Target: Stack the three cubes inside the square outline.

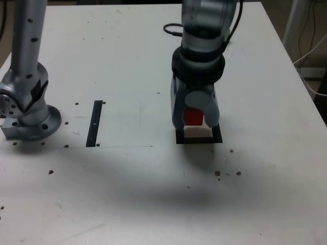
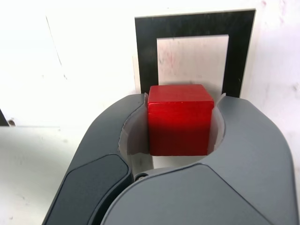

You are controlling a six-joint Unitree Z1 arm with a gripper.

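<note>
My gripper (image 1: 194, 121) is shut on the red cube (image 1: 193, 117), holding it low over the square outline (image 1: 200, 138), a thick black frame with a white centre on the white table. In the wrist view the red cube (image 2: 180, 119) sits clamped between the two grey fingers (image 2: 248, 140), with the black square outline (image 2: 194, 26) directly beyond it. Whether the cube touches the table I cannot tell. The yellow and green cubes are out of view, save perhaps for a yellow-green bit showing behind the arm.
A thin straight black strip (image 1: 95, 123) lies on the table at the exterior view's left of the outline. The arm's metal base (image 1: 28, 109) stands at the far left. The table's right edge (image 1: 299, 76) borders cables and floor.
</note>
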